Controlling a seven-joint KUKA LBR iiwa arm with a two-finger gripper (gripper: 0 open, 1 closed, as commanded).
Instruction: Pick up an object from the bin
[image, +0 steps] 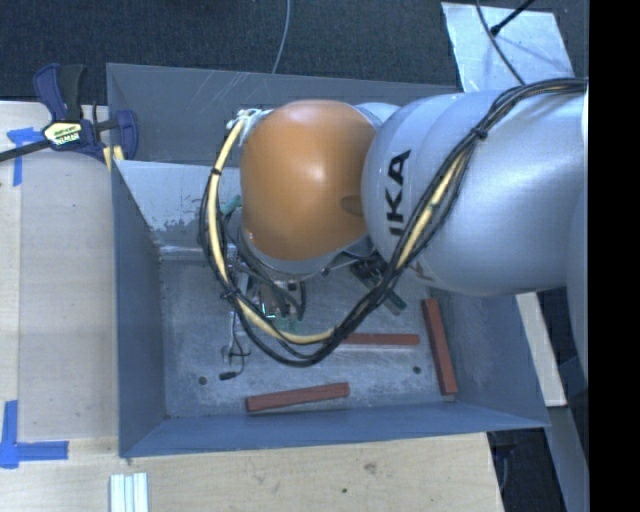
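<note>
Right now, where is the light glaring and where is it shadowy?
Camera view: soft glare sits on the orange cover and the silver arm; their shadow darkens the pincer and the bin floor beneath; the brown stick nearest the front wall lies evenly lit.

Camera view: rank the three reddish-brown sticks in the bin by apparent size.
1-2. Front stick and right-hand stick: look alike, unranked.
3. Middle stick: thinner, left end hidden behind the arm's cable.
</note>
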